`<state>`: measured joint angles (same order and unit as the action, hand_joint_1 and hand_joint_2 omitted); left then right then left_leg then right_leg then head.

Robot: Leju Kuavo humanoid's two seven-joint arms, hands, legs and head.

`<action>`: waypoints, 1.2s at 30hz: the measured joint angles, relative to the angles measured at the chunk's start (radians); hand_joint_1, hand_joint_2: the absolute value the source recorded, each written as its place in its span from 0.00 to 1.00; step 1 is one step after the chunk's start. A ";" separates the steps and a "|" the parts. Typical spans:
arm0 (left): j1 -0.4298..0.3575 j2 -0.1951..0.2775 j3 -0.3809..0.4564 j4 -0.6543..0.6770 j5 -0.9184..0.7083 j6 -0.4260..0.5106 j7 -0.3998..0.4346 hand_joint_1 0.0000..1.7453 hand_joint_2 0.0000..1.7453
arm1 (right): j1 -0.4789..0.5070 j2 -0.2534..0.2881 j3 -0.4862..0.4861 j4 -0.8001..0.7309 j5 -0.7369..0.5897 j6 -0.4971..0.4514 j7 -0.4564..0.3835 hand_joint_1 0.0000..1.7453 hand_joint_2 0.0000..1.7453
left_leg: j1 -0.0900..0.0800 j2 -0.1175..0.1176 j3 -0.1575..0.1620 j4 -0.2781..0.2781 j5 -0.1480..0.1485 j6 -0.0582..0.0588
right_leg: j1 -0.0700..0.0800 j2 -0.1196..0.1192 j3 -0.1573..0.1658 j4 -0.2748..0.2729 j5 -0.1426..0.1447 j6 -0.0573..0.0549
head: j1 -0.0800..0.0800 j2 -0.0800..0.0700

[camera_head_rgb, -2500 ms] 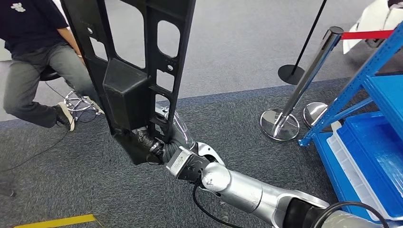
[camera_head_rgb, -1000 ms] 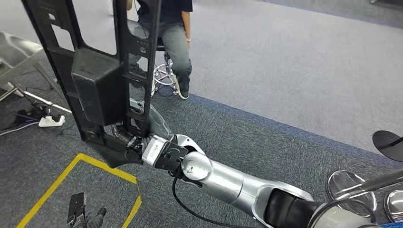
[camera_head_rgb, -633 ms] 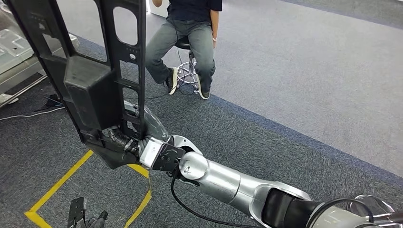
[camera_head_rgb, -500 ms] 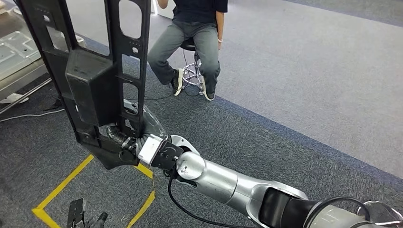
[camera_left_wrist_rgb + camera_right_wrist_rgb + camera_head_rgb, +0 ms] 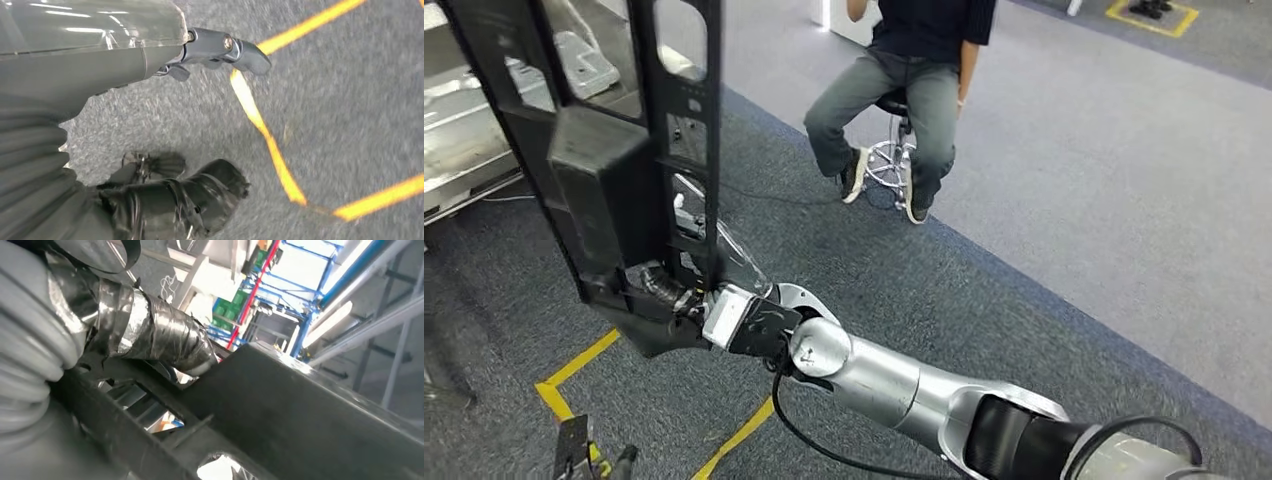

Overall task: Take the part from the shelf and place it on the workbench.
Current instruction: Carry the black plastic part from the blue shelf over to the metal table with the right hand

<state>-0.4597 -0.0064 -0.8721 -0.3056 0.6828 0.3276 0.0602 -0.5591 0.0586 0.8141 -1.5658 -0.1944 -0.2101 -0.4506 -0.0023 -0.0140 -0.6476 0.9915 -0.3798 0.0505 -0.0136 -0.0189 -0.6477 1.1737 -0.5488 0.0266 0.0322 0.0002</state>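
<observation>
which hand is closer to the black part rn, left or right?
Right. The right hand grips the lower end of the black part, holding it upright. The left hand hangs low over the carpet by the yellow floor tape, apart from the part.

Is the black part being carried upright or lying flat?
Roughly upright. In the head view the black part rises from the right hand, which grips its lower end, and runs past the top of the picture, clear of the carpet.

Lighting: even, bright indoor light in the head view; soft shadows on the carpet (image 5: 1044, 330). Glare: highlights on the silver arm (image 5: 874, 380). Blur: left wrist view smeared. Right wrist view: backlit, blown-out background, near black part (image 5: 300, 410) soft.
</observation>
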 joint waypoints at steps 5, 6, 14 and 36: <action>0.003 -0.004 0.000 0.000 0.001 0.010 0.002 0.00 1.00 | 0.012 -0.006 0.000 -0.001 0.001 -0.006 0.014 1.00 1.00 | -0.002 -0.069 -0.003 0.014 -0.008 0.004 | 0.000 0.026 -0.062 0.054 0.036 -0.005 | 0.001 0.000; 0.003 -0.004 0.000 0.000 0.001 0.010 0.002 0.00 1.00 | 0.012 -0.007 0.000 -0.001 0.002 -0.006 0.015 1.00 1.00 | -0.001 -0.083 -0.004 0.020 -0.011 0.000 | -0.003 0.045 -0.032 -0.016 0.071 -0.006 | 0.001 0.000; 0.002 -0.002 0.000 0.000 0.003 0.010 0.001 0.00 1.00 | 0.007 -0.006 0.000 -0.001 0.002 0.002 0.018 1.00 1.00 | 0.000 -0.076 -0.056 0.095 -0.047 -0.037 | -0.008 0.029 0.035 -0.139 0.111 -0.037 | -0.002 0.000; 0.019 -0.002 0.000 0.000 0.065 -0.008 -0.028 0.00 1.00 | -0.024 0.012 0.017 0.036 -0.015 0.053 0.003 1.00 1.00 | -0.012 -0.016 -0.008 0.035 -0.032 0.008 | 0.007 0.016 -0.069 0.035 0.058 -0.012 | -0.001 0.000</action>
<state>-0.4411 -0.0080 -0.8721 -0.3056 0.7481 0.3199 0.0320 -0.5835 0.0702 0.8309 -1.5300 -0.2093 -0.1575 -0.4476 -0.0142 -0.0298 -0.6561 1.0263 -0.4114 0.0582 -0.0069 -0.0032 -0.7165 1.2084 -0.4910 0.0144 0.0317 0.0004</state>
